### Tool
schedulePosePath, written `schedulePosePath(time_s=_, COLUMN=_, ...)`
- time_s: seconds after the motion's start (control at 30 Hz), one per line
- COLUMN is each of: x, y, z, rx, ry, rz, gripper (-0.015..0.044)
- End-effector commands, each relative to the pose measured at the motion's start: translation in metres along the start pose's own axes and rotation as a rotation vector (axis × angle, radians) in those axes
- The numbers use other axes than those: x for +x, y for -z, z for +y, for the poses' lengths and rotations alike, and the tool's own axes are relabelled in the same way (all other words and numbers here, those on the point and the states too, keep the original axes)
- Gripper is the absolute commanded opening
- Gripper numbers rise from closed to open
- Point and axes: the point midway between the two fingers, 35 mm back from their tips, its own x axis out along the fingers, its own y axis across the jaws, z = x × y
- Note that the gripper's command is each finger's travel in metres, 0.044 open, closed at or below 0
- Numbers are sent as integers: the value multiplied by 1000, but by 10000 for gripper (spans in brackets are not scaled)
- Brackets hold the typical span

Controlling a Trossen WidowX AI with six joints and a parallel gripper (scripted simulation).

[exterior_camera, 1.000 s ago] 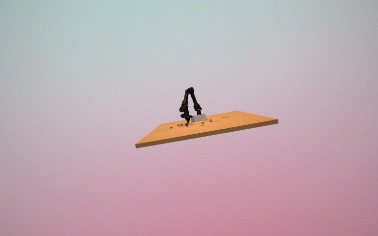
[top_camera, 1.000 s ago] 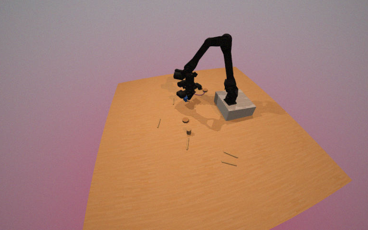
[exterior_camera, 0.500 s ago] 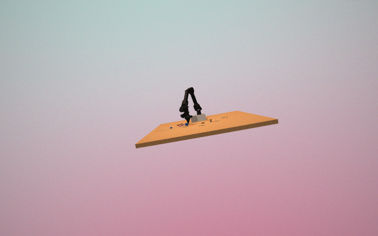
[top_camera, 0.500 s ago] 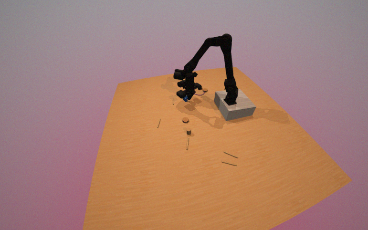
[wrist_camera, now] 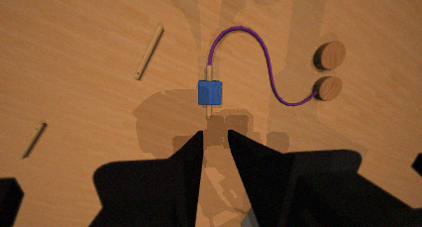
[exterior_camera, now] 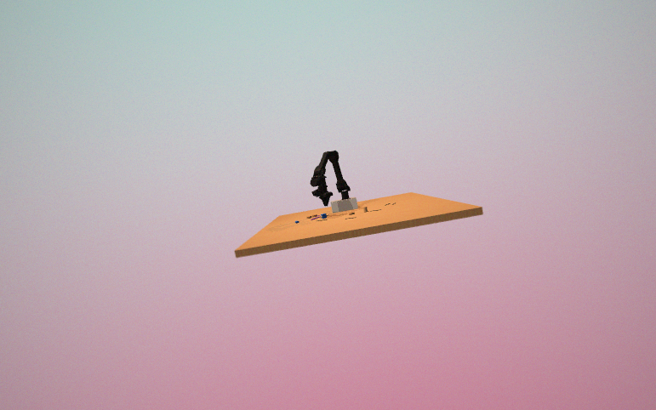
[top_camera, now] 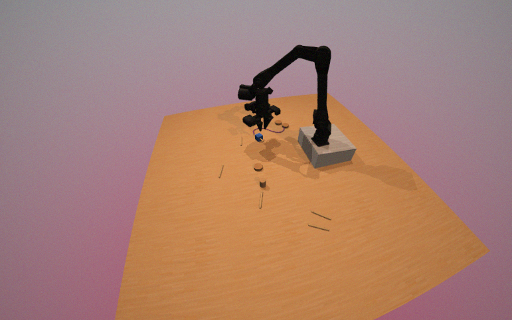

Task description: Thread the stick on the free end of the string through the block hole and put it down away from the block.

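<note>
Stick [top_camera: 261, 139] [wrist_camera: 209, 72] sits in the hole of the block [top_camera: 259, 137] [exterior_camera: 323, 215] [wrist_camera: 210, 92], showing at both sides, on the part of the bench [top_camera: 250, 278] [exterior_camera: 361, 232] [wrist_camera: 99, 19] nearer the top view's far edge than its near corner. The block seems to hold it in line, so it needs no grip for now. One end carries the string [top_camera: 277, 131] [wrist_camera: 269, 63], which bends in a slack S to its button [top_camera: 285, 125] [wrist_camera: 329, 88]; that slack should let the stick travel on through. The claw [top_camera: 263, 129] [exterior_camera: 325, 204] [wrist_camera: 215, 134] hangs above the bench, fingers partly apart with nothing between them, probably to fit around the bare tip poking out on its side. The likely next move is to lower, pinch that short tip and pull straight; a skewed pull could drag the block. A loose stick [top_camera: 241, 141] [wrist_camera: 150, 52] lies off to one side, toward the top view's left edge, apart from the block.
</note>
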Motion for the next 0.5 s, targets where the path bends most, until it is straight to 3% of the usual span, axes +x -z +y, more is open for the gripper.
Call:
schedulePosePath(time_s=0.0, x=-2, y=-1, z=2, rx=7, ry=-5, rz=-1, gripper=125)
schedulePosePath(time_s=0.47, x=21, y=-3, z=3, rx=7, ry=-5, rz=-1, gripper=125)
